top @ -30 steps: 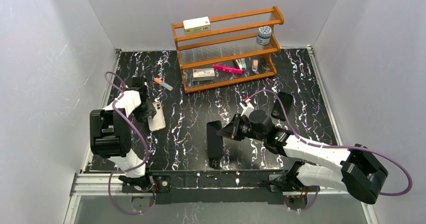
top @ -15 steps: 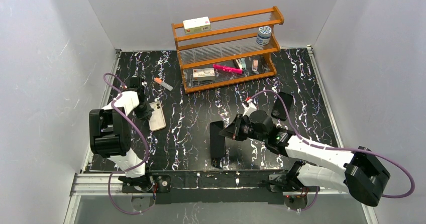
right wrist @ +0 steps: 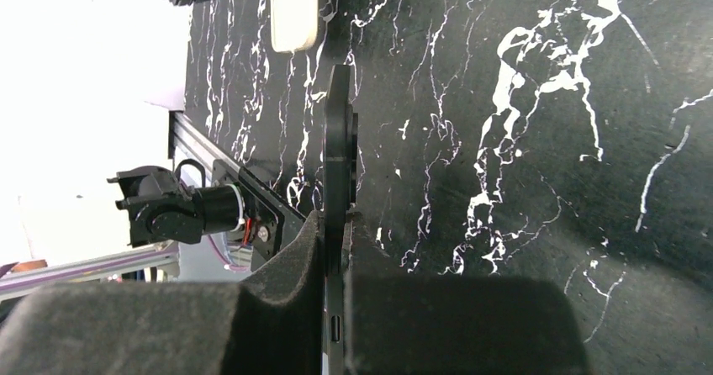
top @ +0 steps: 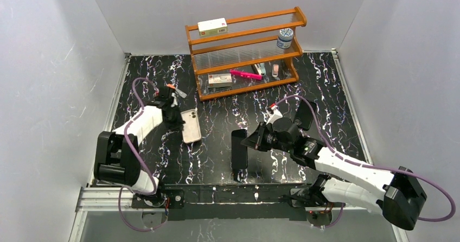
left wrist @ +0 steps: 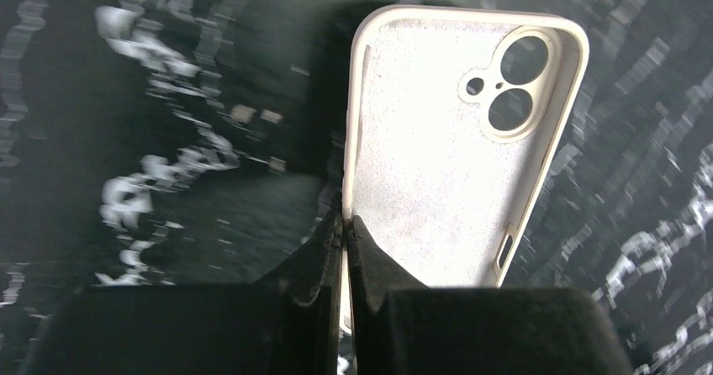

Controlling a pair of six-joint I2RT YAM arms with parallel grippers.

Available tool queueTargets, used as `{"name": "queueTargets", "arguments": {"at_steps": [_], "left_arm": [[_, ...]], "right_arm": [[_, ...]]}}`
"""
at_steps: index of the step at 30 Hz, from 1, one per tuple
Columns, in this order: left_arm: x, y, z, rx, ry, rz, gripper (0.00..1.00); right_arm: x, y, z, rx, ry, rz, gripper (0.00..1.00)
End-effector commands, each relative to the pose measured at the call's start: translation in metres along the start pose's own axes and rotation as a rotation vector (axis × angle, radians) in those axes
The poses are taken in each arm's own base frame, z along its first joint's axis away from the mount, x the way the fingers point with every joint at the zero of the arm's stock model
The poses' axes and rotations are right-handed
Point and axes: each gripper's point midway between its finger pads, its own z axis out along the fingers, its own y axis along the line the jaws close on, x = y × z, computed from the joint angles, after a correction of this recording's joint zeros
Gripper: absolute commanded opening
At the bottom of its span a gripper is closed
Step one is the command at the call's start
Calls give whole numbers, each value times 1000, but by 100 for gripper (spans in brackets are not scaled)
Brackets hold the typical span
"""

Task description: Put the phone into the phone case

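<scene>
Over on the left, the left end effector (top: pixel 176 117) has the phone case (top: pixel 191 127). The wrist view shows its fingertips (left wrist: pixel 326 239) pressed together on one long side wall of the case, near the plain end, so it is clamped tight on that rim. The case is a pale, cream-coloured shell with its hollow side facing the wrist camera. It has a raised lip all round and two round camera holes in the far corner. A dark shadow lies along its gripped side on the black, white-veined surface (top: pixel 217 117). Whether the case rests flat or sits just above the surface, I cannot tell.

Now to the right, where the right end effector (top: pixel 255 142) is clamped on the phone (top: pixel 238 151). The phone is a slim dark slab turned up on edge, near the front middle of the surface. From the right wrist it shows as a thin black blade (right wrist: pixel 339 131) running away from the closed fingers. The far end of the phone points towards the pale case (right wrist: pixel 294 9) at the top of that view.

Phone and case sit near each other, side by side, with a strip of bare surface between them and no contact. At the back stands a wooden rack (top: pixel 249 88) holding small items.
</scene>
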Motion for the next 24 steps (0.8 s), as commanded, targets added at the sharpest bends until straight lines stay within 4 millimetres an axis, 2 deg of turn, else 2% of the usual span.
{"name": "queueTargets", "arguments": {"at_steps": [1,5,12,17,20,22,24], "left_arm": [[24,-45,-18,88,-14,58,0],[50,-84,-21,148,-27,108,0],[95,-132,-19,183,-59,191,0],[119,-144,-13,185,-63,169,0],[124,-143,-4,161,-50,179,0],[127,-142,-3,152,-36,175,9],[128,-144,-7,165,-29,161,22]], "right_arm": [[-31,24,-17,-27,-107,-14,1],[-37,17,-27,19,-141,-6,1],[-38,9,-32,74,-139,-3,1],[-41,11,-37,85,-141,-5,1],[-37,5,-35,96,-133,2,1],[-33,9,-32,69,-111,2,1],[-30,18,-27,25,-75,1,1]]}}
